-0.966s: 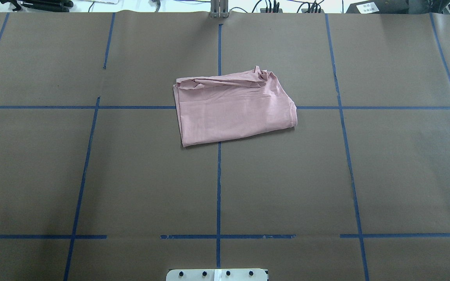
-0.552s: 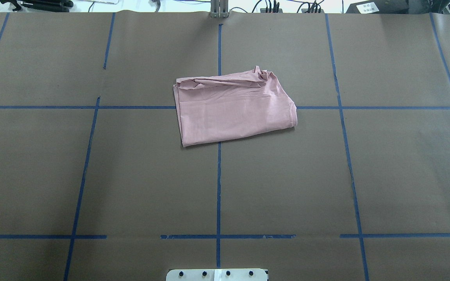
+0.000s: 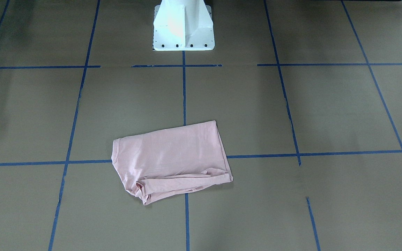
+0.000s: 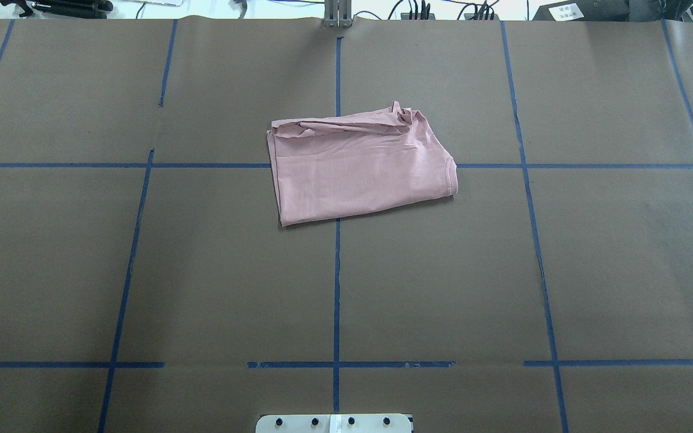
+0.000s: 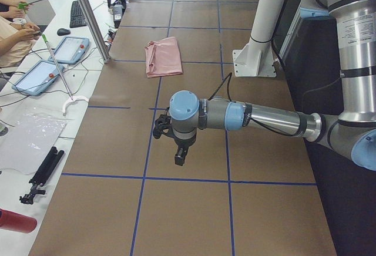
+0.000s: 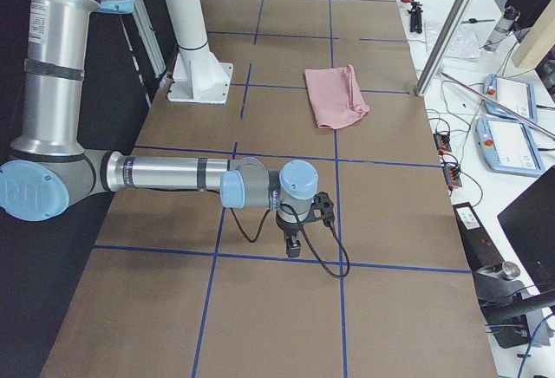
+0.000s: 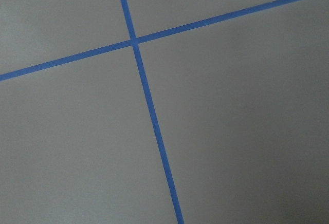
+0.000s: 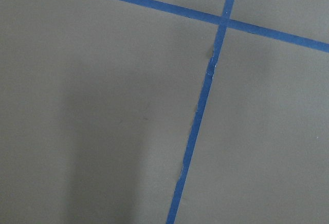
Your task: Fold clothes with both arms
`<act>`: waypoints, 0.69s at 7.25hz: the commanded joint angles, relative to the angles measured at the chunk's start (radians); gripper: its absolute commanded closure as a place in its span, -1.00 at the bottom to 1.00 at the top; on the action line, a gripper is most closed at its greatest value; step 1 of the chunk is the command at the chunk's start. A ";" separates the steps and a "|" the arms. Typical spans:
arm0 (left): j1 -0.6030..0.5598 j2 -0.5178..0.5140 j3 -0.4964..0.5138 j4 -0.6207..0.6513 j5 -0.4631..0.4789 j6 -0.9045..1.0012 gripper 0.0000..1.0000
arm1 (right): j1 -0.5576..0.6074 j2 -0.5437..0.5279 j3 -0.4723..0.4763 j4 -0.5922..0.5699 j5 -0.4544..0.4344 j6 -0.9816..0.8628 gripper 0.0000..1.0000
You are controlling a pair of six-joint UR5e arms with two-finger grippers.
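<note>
The pale pink T-shirt (image 4: 361, 165) lies folded into a rough rectangle at the table's middle, far half, with a bunched edge on its far side. It also shows in the front-facing view (image 3: 169, 157) and both side views (image 5: 163, 56) (image 6: 336, 94). Its print is hidden. Neither arm shows in the overhead or front-facing views. My left gripper (image 5: 179, 157) hangs over bare table far off to the left of the shirt, and my right gripper (image 6: 292, 246) far off to the right. I cannot tell whether either is open or shut. Both wrist views show only brown paper and blue tape.
The table is covered in brown paper with a blue tape grid (image 4: 337, 282). The white pedestal base (image 3: 183, 31) stands at the robot's edge. A slanted metal post (image 5: 88, 15), teach pendants (image 5: 70, 49) and tools lie on the operators' side.
</note>
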 commanded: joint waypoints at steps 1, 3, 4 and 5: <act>0.000 0.010 -0.017 -0.002 -0.017 0.000 -1.00 | 0.000 -0.008 0.009 0.064 0.004 0.006 -1.00; 0.000 0.010 -0.023 -0.002 -0.046 0.000 -1.00 | 0.001 -0.028 0.038 0.055 -0.005 0.049 -1.00; 0.000 0.010 -0.018 -0.002 -0.046 0.000 -1.00 | 0.000 -0.026 0.043 0.053 0.010 0.075 -1.00; 0.001 0.006 -0.012 -0.002 -0.046 -0.001 -1.00 | -0.030 -0.021 0.043 0.053 -0.005 0.075 -1.00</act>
